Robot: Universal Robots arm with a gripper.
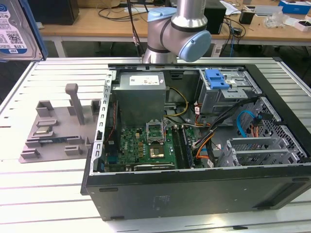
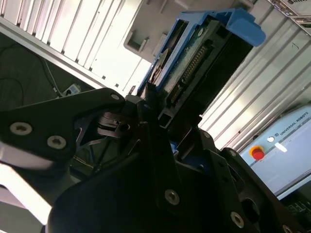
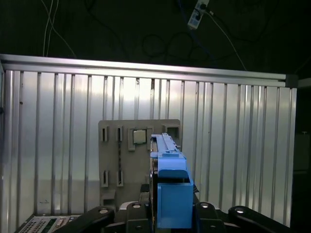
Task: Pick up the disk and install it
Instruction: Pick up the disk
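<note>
Where both wrist views look out past the black jaws, the disk (image 2: 204, 53) is clamped between them, so the jaws are closed on it. The second wrist view shows its connector edge and its blue carrier frame standing clear of the jaws. In the first wrist view the disk (image 3: 172, 194) is seen edge-on, and beyond it the grey stand (image 3: 126, 155) rests on the ribbed metal surface (image 3: 58, 145), well apart from the disk.

In the exterior view the disk (image 1: 17, 29) fills the upper left corner of the frame with its white-and-blue label facing the camera. It is raised off the surface (image 1: 48, 194), touching nothing there.

Nearest, across the lower part of the frame, runs the black wall of the open computer case (image 1: 194, 194), which lies on its side on the surface. Inside it are the green motherboard (image 1: 146, 143) and, behind that, the grey power supply (image 1: 141, 94). Toward the upper right of the case is the grey drive cage (image 1: 233, 97), with its blue latch (image 1: 217, 79) on top.

At middle left, just beside the case, stands the grey stand (image 1: 58, 128) with its upright posts. Behind the case, at top centre, is the grey-and-blue joint of the arm (image 1: 177, 29), and a wooden desk (image 1: 97, 22) runs along the top edge.
</note>
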